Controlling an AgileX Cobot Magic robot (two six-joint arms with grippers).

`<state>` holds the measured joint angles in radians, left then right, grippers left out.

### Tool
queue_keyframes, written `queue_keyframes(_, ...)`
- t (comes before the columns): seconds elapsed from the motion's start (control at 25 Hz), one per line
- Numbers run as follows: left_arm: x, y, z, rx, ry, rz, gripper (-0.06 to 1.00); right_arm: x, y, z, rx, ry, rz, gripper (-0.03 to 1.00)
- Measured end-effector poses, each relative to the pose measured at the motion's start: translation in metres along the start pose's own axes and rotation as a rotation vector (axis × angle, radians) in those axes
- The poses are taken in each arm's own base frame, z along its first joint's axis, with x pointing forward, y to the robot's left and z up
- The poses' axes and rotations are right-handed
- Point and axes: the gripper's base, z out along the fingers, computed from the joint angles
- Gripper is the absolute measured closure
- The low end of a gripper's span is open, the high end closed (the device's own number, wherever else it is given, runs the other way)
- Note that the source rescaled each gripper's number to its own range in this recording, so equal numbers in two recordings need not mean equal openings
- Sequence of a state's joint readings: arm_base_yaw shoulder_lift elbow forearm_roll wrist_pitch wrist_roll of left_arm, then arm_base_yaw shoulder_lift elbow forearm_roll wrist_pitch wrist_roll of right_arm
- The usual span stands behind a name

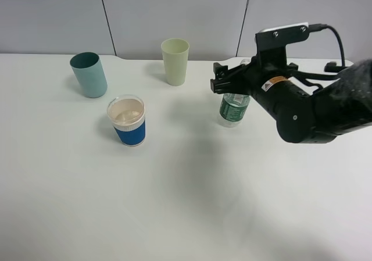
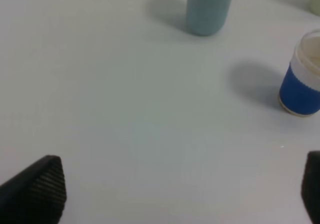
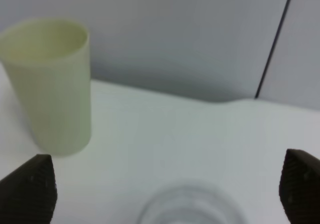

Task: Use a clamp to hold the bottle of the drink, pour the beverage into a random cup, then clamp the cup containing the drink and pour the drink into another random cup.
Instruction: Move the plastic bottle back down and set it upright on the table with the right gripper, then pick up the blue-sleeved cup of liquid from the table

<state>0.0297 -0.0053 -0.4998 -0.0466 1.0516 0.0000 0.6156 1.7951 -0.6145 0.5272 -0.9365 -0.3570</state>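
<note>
Green-labelled bottle (image 1: 233, 110) stands upright on the desk (image 1: 192, 203), right of centre. Right gripper (image 1: 218, 79) sits over its top, jaws wide, gripping nothing. Blue-sleeved cup (image 1: 128, 122) left of centre; pale yellow-green tumbler (image 1: 175, 61) upper centre. Left gripper (image 2: 180, 189) wide, empty.

Blk arm (image 1: 302, 117), blk screwed bracket (image 1: 283, 33), orange label (image 1: 273, 84), blk cable (image 1: 339, 40).

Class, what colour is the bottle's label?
Dark green with white print; the label shows best in the exterior high view.
</note>
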Motion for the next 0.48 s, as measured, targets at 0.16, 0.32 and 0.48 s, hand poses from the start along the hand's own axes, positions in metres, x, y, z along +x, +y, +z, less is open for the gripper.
queue_keyframes(0.16, 0.000, 0.000, 0.000, 0.000, 0.000, 0.000, 0.10, -0.023, -0.012, -0.009, 0.028, -0.024, -0.148, 0.19)
queue_keyframes(0.32, 0.000, 0.000, 0.000, 0.000, 0.000, 0.000, 0.10, -0.045, -0.033, -0.018, 0.069, -0.048, -0.224, 0.19)
queue_keyframes(0.48, 0.000, 0.000, 0.000, 0.000, 0.000, 0.000, 0.10, -0.072, -0.058, -0.032, 0.112, -0.098, -0.197, 0.19)
